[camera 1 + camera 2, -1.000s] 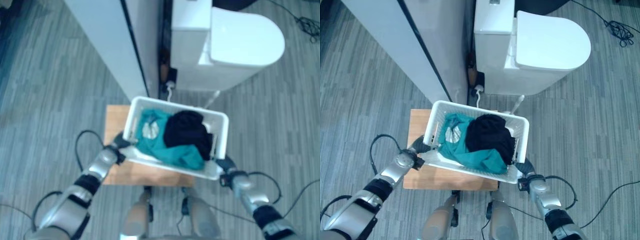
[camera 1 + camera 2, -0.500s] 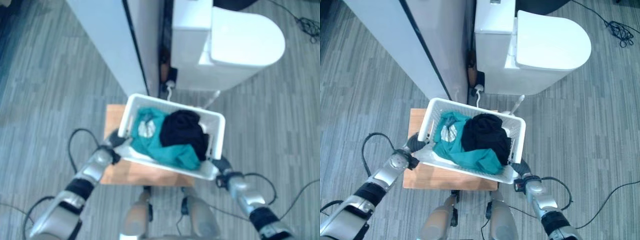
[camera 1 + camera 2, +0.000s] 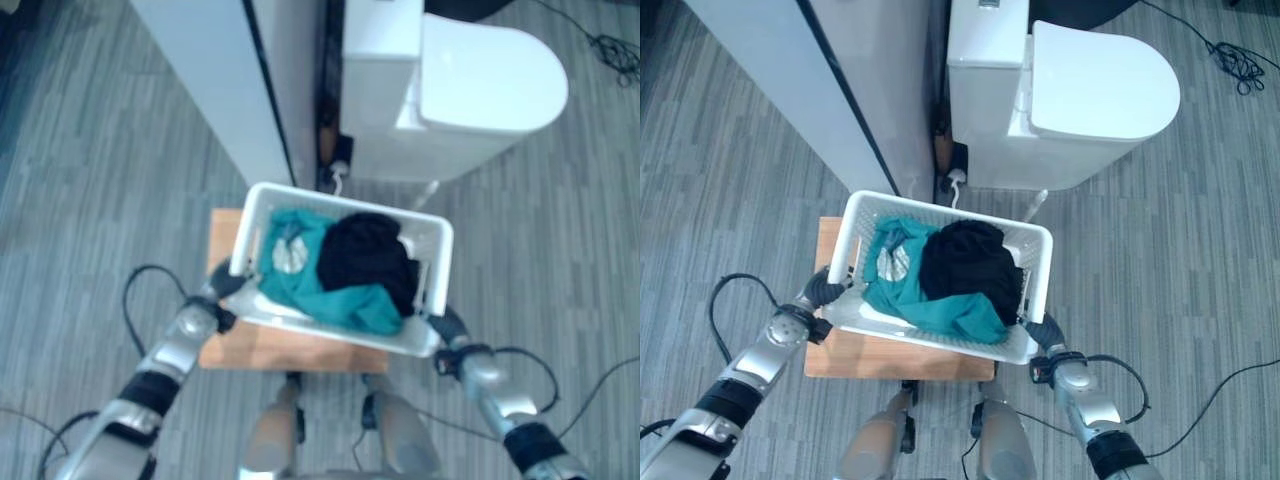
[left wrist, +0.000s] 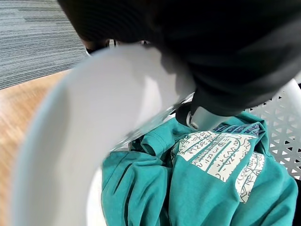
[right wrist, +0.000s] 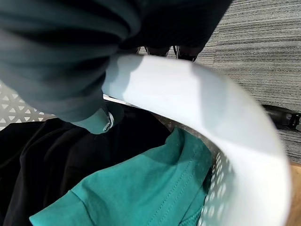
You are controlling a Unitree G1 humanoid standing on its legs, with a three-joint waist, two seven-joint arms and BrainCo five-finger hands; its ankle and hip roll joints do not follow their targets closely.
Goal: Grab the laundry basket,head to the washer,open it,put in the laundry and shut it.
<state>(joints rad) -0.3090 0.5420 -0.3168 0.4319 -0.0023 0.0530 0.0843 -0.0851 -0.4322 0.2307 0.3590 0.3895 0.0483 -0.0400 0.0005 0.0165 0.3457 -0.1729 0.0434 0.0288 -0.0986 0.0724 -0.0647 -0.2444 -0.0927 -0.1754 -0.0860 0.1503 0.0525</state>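
White laundry basket (image 3: 1038,262) held between 2 hands above wooden stool (image 3: 855,355). Left hand (image 3: 816,292) clasped on basket's left rim; right hand (image 3: 1040,330) clasped on near right corner. Inside basket: teal shirt (image 3: 910,295) on left, black garment (image 3: 965,262) on right, touching. White toilet (image 3: 1080,100) beyond basket on grey floor (image 3: 1200,260).
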